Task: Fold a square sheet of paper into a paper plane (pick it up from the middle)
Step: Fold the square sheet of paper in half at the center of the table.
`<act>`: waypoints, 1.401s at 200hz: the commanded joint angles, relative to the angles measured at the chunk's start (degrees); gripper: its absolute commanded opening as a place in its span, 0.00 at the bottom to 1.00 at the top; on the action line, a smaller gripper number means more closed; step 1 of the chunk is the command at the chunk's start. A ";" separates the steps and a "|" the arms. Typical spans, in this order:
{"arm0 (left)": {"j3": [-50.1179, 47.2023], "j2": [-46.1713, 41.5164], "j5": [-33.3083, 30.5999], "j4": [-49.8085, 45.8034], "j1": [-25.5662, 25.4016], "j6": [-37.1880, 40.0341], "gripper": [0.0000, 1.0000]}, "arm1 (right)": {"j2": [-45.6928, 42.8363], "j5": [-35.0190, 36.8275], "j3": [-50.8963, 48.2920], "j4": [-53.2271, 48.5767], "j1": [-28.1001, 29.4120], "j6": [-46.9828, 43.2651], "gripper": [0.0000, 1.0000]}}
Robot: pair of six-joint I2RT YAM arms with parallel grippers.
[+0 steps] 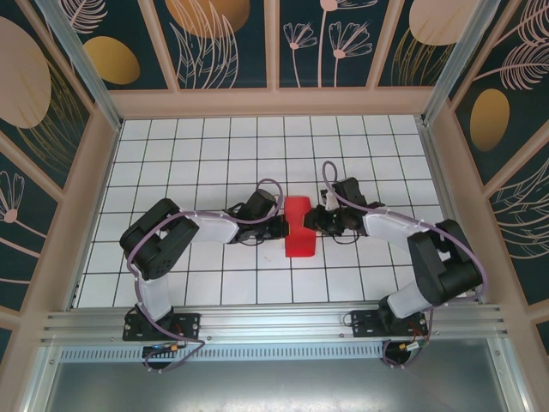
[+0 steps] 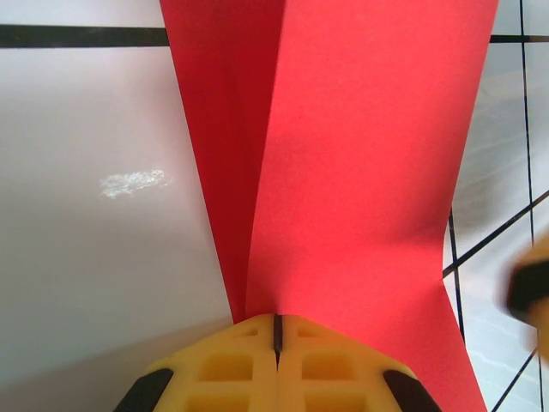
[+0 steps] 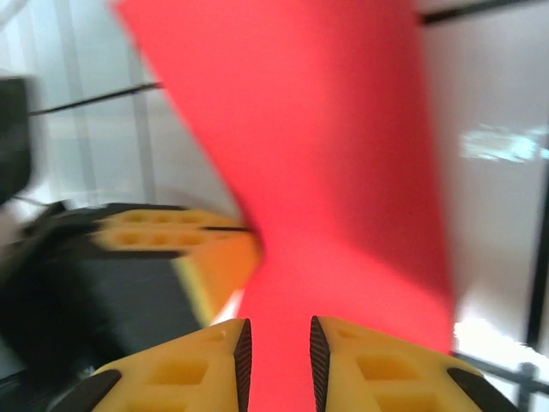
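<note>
Left claw is pressed together, pinching the thin bright red paper sheet; right claw stands slightly spread, its contact with the paper blurred.

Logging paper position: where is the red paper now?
Mid-table in the top view: paper pinched at its left edge by the left gripper, right gripper close on its right.

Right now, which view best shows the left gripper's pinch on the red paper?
Left wrist: the left gripper sits shut on the red paper, close up. Top external shows that pinch small, from above; right wrist shows it blurred, side-on.
</note>
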 commanded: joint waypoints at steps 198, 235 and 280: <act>-1.91 4.64 -3.11 -6.30 -0.27 1.70 0.00 | -2.91 -4.19 -12.85 1.73 1.09 1.15 0.29; -2.08 4.56 -3.37 -6.34 -0.29 1.83 0.00 | -1.97 -2.21 -10.55 -2.15 0.98 -0.19 0.29; -2.25 4.64 -3.42 -6.50 -0.26 2.03 0.00 | -5.08 -1.37 -1.60 -4.95 -0.43 -1.90 0.29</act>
